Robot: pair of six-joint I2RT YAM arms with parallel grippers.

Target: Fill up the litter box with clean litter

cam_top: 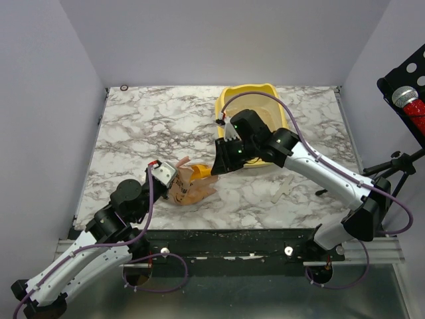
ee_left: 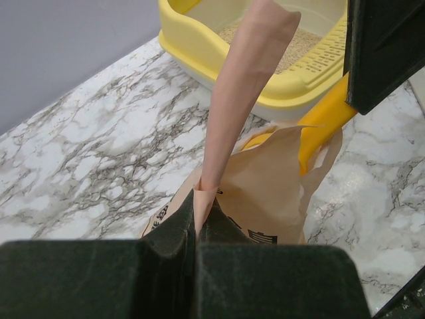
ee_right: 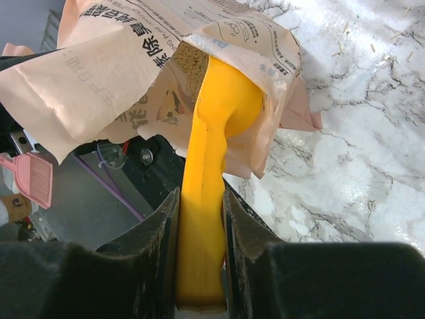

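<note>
Just beyond the right gripper (cam_top: 216, 166), the litter box (cam_top: 247, 88) holds clean litter (ee_left: 295, 46).

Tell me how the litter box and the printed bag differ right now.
The litter box is rigid yellow plastic; the bag is soft, crumpled, pinkish-tan with print. The litter box stands ungripped; the bag's edge is pinched by the left gripper. Both hold beige litter.

The only writing I could see was on the pinkish-tan bag (ee_right: 99, 73): a row of bold dark characters, East Asian by their look, running upside down across its crumpled face. Finer printed lines sat beside them, too small to read. From the left claw's side, a few dark marks showed, unreadable too.
</note>
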